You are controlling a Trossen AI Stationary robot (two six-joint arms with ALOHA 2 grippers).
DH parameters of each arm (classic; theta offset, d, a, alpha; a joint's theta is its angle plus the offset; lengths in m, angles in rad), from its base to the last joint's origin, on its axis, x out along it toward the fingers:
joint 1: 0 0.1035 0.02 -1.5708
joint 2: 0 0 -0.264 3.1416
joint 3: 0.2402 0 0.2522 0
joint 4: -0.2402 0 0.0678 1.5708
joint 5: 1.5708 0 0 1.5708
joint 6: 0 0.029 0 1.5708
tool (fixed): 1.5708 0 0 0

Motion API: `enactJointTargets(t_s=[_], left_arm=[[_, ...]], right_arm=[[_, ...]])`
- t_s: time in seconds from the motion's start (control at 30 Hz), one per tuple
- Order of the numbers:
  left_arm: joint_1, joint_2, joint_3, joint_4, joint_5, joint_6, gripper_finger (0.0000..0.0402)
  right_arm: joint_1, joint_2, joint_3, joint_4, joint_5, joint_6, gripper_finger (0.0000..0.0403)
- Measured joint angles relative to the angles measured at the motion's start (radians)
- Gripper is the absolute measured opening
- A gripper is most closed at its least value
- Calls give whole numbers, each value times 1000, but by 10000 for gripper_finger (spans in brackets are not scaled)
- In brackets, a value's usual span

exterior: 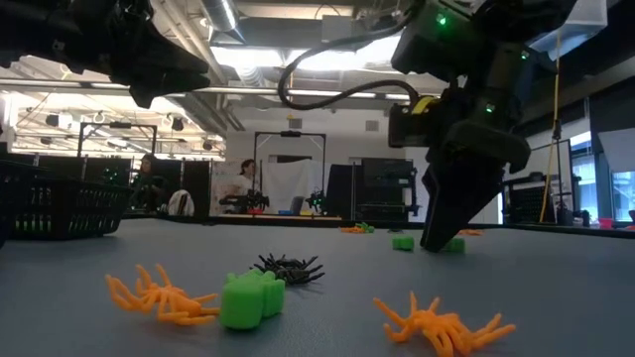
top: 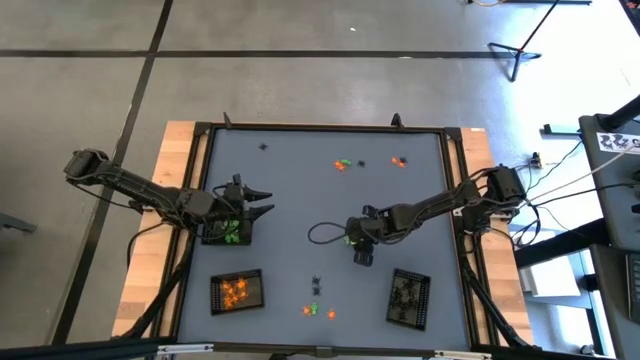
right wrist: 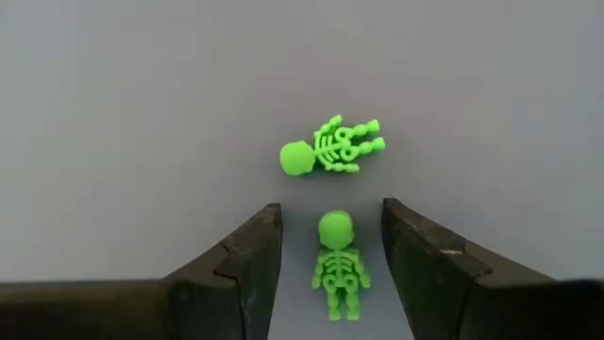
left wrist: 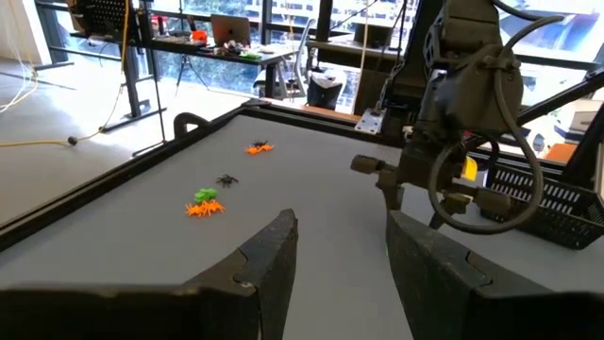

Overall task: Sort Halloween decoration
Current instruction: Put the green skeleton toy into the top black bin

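Where grey table (top: 300,190) meets lab | right gripper (right wrist: 326,247) wide, straddling green skeleton (right wrist: 340,264)

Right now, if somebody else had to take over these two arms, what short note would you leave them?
Right gripper: open, down at the table, fingers either side of a bright green plastic skeleton; a second green skeleton lies just beyond.
Left gripper: open, empty, above the black mesh tray of green pieces.
Done: orange pieces in one black tray, black pieces in another.
Left: loose trinkets at the far side and near edge.
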State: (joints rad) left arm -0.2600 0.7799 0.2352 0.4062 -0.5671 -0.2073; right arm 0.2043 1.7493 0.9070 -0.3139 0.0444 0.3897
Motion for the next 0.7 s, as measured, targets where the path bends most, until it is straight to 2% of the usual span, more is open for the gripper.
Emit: enactJointTargets(t_s=[0.43,0.53,0.7], left_arm=[[0,0,0,-1,0,0,155],[0,0,0,-1,0,0,155],[0,0,0,-1,0,0,155]], right_arm=[[5,-1,0,-32,23,49,172],[5,-1,0,-32,34,51,139],[5,-1,6,-40,39,52,52]])
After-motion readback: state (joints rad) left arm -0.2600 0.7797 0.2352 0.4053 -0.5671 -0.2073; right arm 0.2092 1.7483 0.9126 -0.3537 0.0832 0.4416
